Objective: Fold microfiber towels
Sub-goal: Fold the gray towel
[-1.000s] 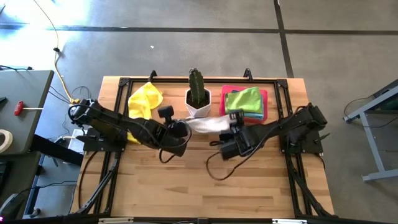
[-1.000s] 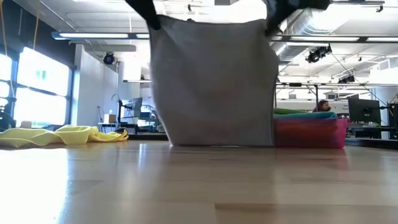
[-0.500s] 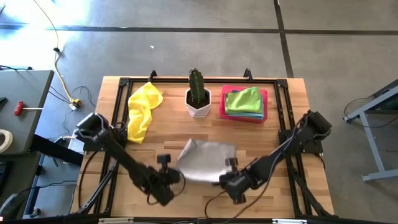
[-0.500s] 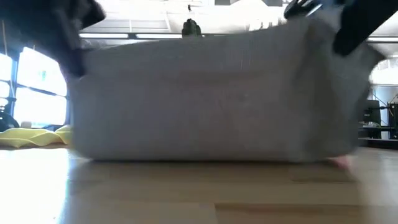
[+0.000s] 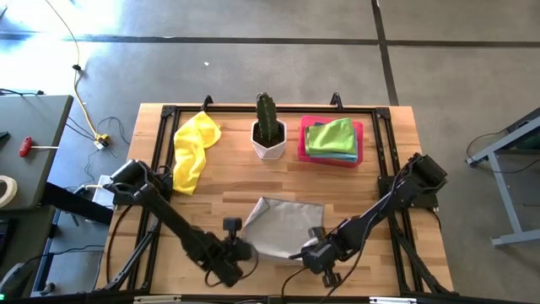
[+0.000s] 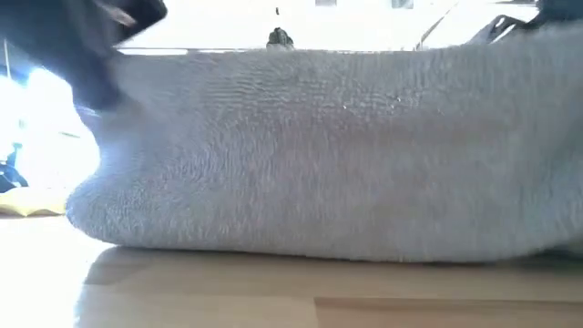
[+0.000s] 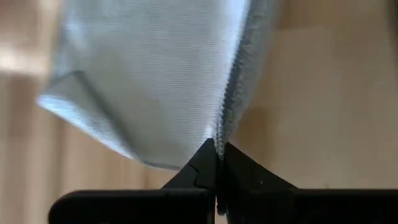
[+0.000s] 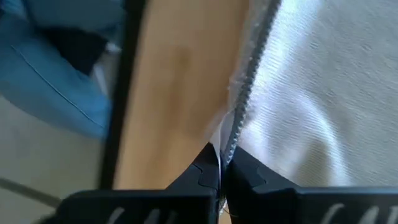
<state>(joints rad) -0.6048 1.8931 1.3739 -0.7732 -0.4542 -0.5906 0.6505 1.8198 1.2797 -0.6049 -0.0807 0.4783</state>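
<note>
Both grippers, left (image 5: 239, 250) and right (image 5: 310, 253), clamped grey towel (image 5: 283, 225) corners near the table's front edge; needed laying flat, corners even.

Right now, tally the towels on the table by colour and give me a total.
Grey towel: 1
Yellow towel: 1
Lime green towel: 1
Light blue towel: 1, showing under the green one
Total: 4
</note>
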